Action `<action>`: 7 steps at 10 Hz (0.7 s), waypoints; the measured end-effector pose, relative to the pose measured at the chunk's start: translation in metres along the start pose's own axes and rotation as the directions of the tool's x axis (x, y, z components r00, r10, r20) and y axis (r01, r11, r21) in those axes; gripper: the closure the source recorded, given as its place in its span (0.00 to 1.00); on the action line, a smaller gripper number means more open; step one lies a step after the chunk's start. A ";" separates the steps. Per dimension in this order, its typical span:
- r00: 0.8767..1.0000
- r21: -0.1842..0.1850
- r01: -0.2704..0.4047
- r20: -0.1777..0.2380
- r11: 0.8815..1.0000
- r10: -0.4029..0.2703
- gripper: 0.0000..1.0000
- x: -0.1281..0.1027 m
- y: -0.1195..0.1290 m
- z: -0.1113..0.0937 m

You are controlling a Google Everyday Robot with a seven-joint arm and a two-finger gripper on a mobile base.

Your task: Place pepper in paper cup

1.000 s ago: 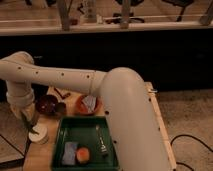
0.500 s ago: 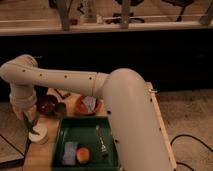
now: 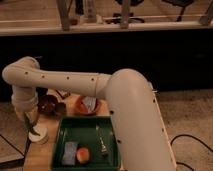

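The paper cup (image 3: 39,135) is short, wide and white. It stands on the wooden table near its front left corner. My gripper (image 3: 31,125) hangs from the wrist at the far left, straight down over the cup's left rim. A small dark elongated pepper (image 3: 34,131) sits at the gripper's tip, just above the cup's mouth and partly overlapping it. The gripper is opening to release the pepper. My big white arm crosses the view from the right and hides the right part of the table.
A green tray (image 3: 107,127) in front holds a blue sponge (image 3: 69,152), a round orange-red fruit (image 3: 83,155) and a thin utensil (image 3: 101,141). Behind it are a dark bowl (image 3: 47,105), a small dark metallic cup (image 3: 60,108) and an orange bowl (image 3: 86,105). The table's left edge is close to the cup.
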 end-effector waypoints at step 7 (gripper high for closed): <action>1.000 0.001 0.011 0.008 1.000 -0.011 0.20 0.001 0.007 0.002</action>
